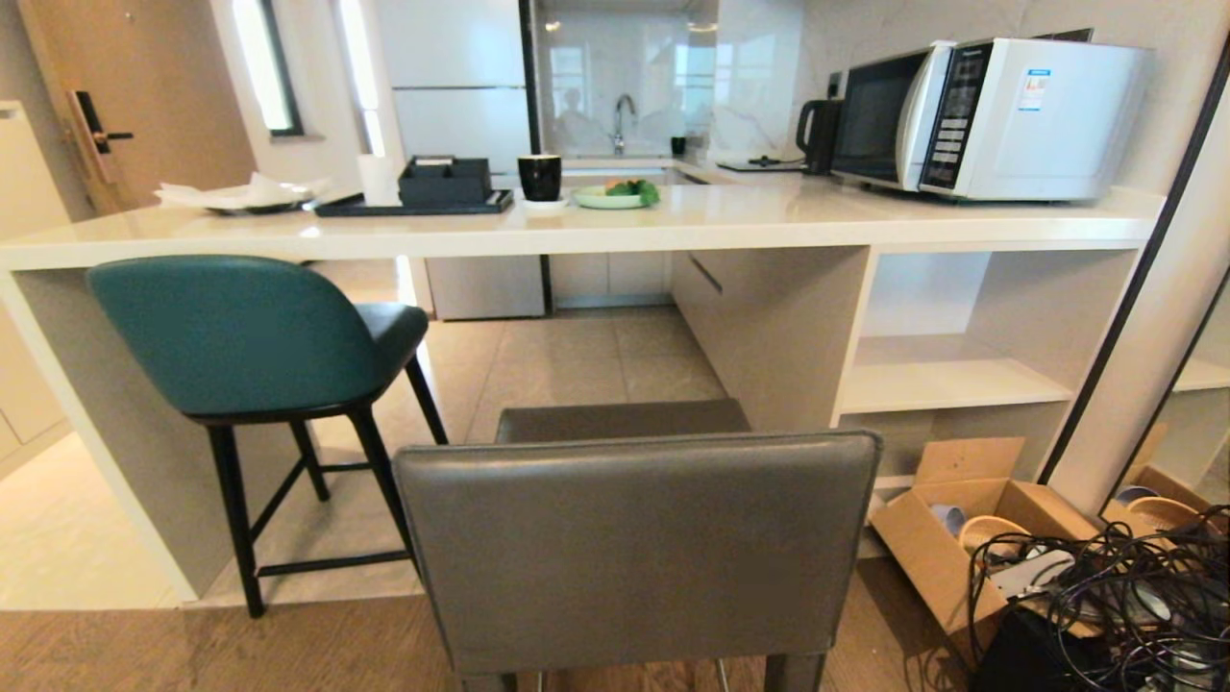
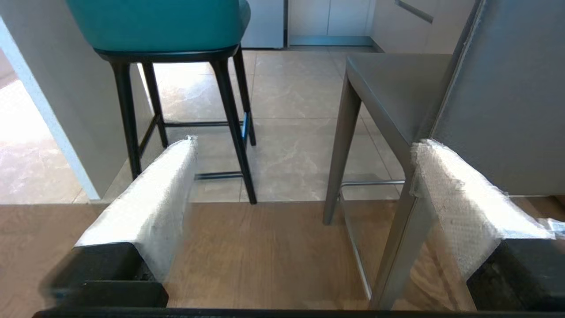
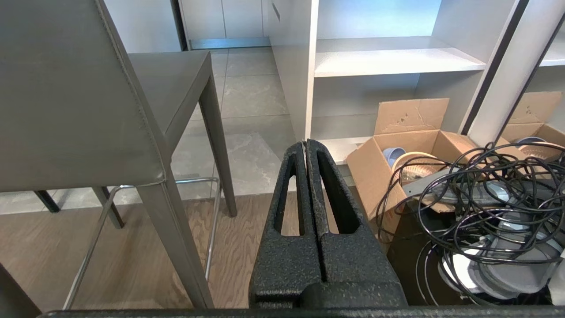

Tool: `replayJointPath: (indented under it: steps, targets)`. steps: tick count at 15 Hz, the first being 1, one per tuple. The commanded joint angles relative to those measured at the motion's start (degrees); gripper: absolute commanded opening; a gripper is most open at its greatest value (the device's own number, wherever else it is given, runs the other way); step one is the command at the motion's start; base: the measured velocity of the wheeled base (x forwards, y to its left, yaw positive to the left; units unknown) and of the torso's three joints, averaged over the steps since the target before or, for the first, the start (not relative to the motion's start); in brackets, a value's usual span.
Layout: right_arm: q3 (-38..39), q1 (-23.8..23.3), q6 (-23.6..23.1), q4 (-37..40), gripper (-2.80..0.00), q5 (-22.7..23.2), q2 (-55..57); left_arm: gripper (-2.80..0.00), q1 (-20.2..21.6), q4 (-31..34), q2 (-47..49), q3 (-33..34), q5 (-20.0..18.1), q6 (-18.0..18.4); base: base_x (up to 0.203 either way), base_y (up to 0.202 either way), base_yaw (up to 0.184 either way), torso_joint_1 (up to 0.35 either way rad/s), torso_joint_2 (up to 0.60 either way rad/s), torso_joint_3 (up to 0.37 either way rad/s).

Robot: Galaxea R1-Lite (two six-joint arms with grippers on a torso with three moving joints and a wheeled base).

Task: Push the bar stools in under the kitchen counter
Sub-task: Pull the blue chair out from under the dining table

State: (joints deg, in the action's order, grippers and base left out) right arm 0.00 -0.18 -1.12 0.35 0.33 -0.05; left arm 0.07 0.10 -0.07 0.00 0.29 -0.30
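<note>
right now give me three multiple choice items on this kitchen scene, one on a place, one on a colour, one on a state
1. Where is the white microwave oven?
A. on the glossy off-white kitchen counter
B. on the floor
C. on a stool

2. What colour is the curved-back leather bar stool at the counter's left end?
A. red
B. teal
C. yellow

3. How are the black fingers of the right hand?
A. spread wide
B. shut together, holding nothing
C. clamped on a cable

Answers: 1 A, it sits at the counter's right end. 2 B, its seat and back are teal over black legs. 3 B, the right wrist view shows the two fingers pressed together with nothing between.
</note>
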Motion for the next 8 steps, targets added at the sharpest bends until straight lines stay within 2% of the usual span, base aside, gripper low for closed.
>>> replayJointPath:
  steps: [1,8]
  targets:
    - [0.0,0.0,0.0,0.0,-2.80,0.0,0.0,-2.80,0.1,0.0,0.1,0.0,0.1,0.0,0.000,0.000,0.000,0.000,0.00,0.000]
    - [0.0,0.0,0.2,0.0,-2.80,0.0,0.0,-2.80,0.0,0.0,0.1,0.0,-0.2,0.1,0.000,0.000,0.000,0.000,0.00,0.000]
